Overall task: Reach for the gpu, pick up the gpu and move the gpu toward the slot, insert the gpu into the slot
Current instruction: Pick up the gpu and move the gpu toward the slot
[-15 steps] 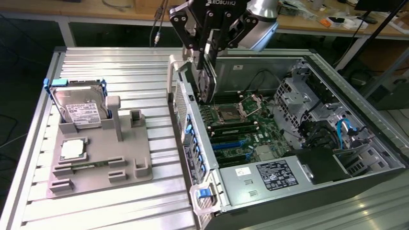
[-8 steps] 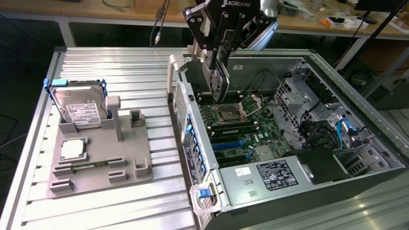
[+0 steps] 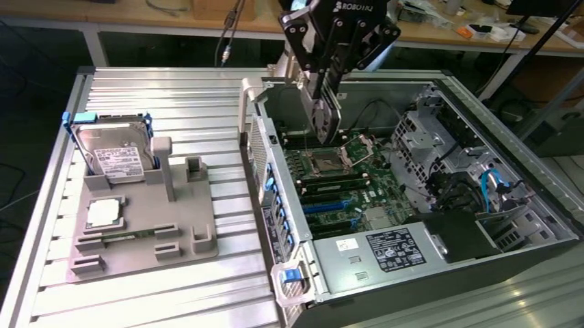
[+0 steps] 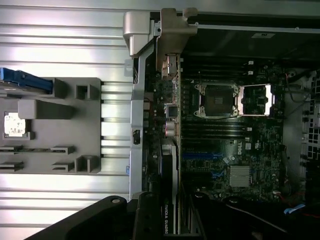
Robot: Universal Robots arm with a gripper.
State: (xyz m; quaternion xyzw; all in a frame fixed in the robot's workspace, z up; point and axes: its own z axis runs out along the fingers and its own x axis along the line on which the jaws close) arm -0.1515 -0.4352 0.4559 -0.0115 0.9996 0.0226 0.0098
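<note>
Dark and edge-on, the gpu [image 3: 325,124] is clamped in the claw [image 3: 321,89], which is closed on its top edge, and held upright over the open case [image 3: 456,294], apart from the blue slot [image 3: 326,203].
</note>
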